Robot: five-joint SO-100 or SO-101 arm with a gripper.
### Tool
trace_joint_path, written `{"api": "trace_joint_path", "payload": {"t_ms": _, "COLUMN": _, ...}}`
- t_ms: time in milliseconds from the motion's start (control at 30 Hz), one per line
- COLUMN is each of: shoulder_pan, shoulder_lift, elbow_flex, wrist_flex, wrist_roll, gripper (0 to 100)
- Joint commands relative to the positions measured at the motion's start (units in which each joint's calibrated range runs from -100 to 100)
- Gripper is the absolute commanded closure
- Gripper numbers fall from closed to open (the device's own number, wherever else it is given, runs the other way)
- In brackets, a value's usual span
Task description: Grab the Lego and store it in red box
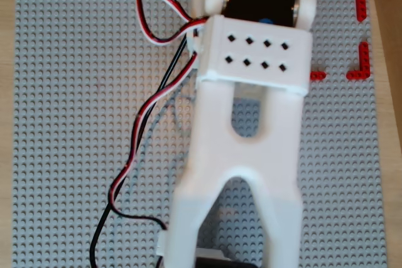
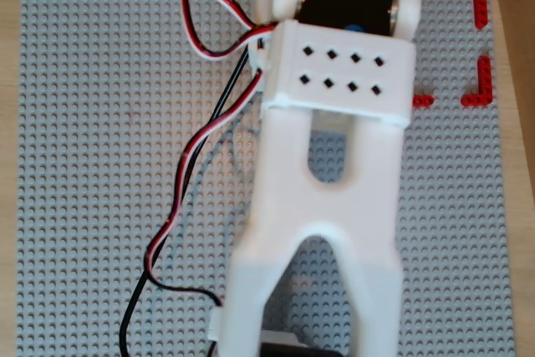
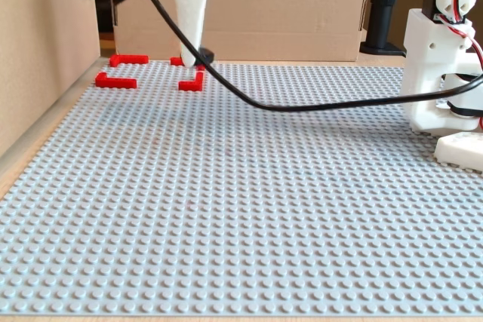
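Observation:
In the fixed view my white gripper (image 3: 198,58) reaches down at the right side of the red box (image 3: 115,80), a square of thin red corner pieces at the far left of the grey baseplate (image 3: 226,224). The black Lego (image 3: 206,56) shows at the tip of the white finger (image 3: 192,35), gripped just above the plate by the box's right corners. In both overhead views the arm hides the gripper and the Lego. Only the box's corners show at the top right (image 1: 359,67) (image 2: 478,89).
The white arm (image 1: 242,155) spans the plate's middle from the bottom edge upward in both overhead views. Black and red-white cables (image 1: 141,130) loop to its left. A black cable (image 3: 302,103) crosses the fixed view. The arm's base (image 3: 445,73) stands at the right. Cardboard walls (image 3: 287,5) stand behind and left.

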Motion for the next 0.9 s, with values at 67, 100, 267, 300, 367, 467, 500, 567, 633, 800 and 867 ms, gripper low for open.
{"api": "trace_joint_path", "payload": {"t_ms": 67, "shoulder_pan": 4.7, "shoulder_lift": -10.16, "elbow_flex": -4.63, "wrist_flex": 1.65, "wrist_roll": -0.17, "gripper": 99}}
{"api": "trace_joint_path", "payload": {"t_ms": 100, "shoulder_pan": 5.97, "shoulder_lift": -11.6, "elbow_flex": -4.72, "wrist_flex": 1.39, "wrist_roll": -0.17, "gripper": 99}}
{"api": "trace_joint_path", "payload": {"t_ms": 267, "shoulder_pan": 13.78, "shoulder_lift": -16.77, "elbow_flex": -3.36, "wrist_flex": -4.75, "wrist_roll": -1.94, "gripper": 99}}
{"api": "trace_joint_path", "payload": {"t_ms": 300, "shoulder_pan": 15.2, "shoulder_lift": -17.79, "elbow_flex": -2.63, "wrist_flex": -6.94, "wrist_roll": -2.88, "gripper": 99}}
{"api": "trace_joint_path", "payload": {"t_ms": 367, "shoulder_pan": 17.06, "shoulder_lift": -19.23, "elbow_flex": -0.09, "wrist_flex": -11.5, "wrist_roll": -3.77, "gripper": 99}}
{"api": "trace_joint_path", "payload": {"t_ms": 467, "shoulder_pan": 17.65, "shoulder_lift": -20.75, "elbow_flex": 5.19, "wrist_flex": -17.21, "wrist_roll": -3.77, "gripper": 99}}
{"api": "trace_joint_path", "payload": {"t_ms": 500, "shoulder_pan": 17.73, "shoulder_lift": -21.26, "elbow_flex": 7.37, "wrist_flex": -19.05, "wrist_roll": -3.77, "gripper": 99}}
{"api": "trace_joint_path", "payload": {"t_ms": 567, "shoulder_pan": 17.73, "shoulder_lift": -22.36, "elbow_flex": 12.19, "wrist_flex": -23.26, "wrist_roll": -3.82, "gripper": 99}}
{"api": "trace_joint_path", "payload": {"t_ms": 633, "shoulder_pan": 17.65, "shoulder_lift": -23.38, "elbow_flex": 18.28, "wrist_flex": -28.79, "wrist_roll": -4.18, "gripper": 99}}
{"api": "trace_joint_path", "payload": {"t_ms": 800, "shoulder_pan": 16.83, "shoulder_lift": -26.01, "elbow_flex": 33.55, "wrist_flex": -43.96, "wrist_roll": -4.18, "gripper": 99}}
{"api": "trace_joint_path", "payload": {"t_ms": 867, "shoulder_pan": 16.76, "shoulder_lift": -26.52, "elbow_flex": 37.82, "wrist_flex": -48.43, "wrist_roll": -4.18, "gripper": 99}}
